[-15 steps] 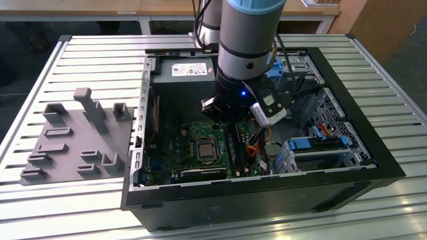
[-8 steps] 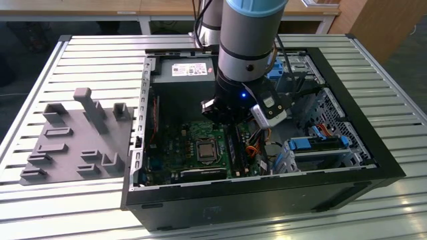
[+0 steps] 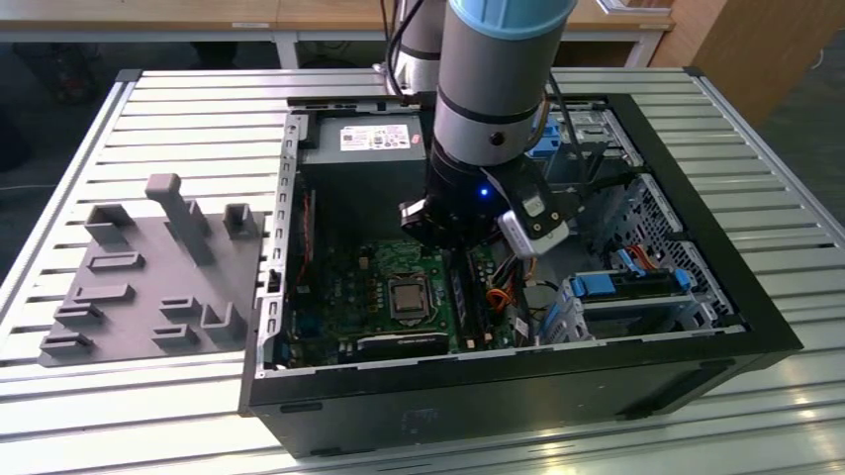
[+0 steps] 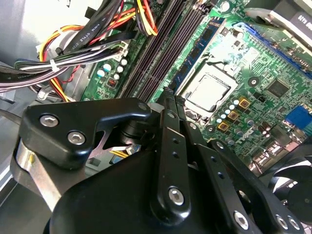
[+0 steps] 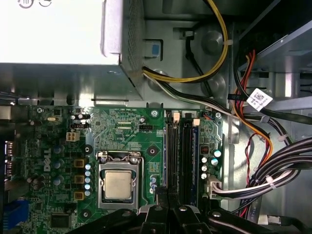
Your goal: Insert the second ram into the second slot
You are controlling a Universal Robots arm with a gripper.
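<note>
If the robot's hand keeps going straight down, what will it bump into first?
Probably the long black memory slots on the green motherboard, just beside the silver processor. The hand hangs right above them; depth is unclear.

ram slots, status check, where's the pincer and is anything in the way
Pincer low over the ram slots, fingers close together. Ram stick itself not made out. Cable bundle lies beside the slots, not across them.
</note>
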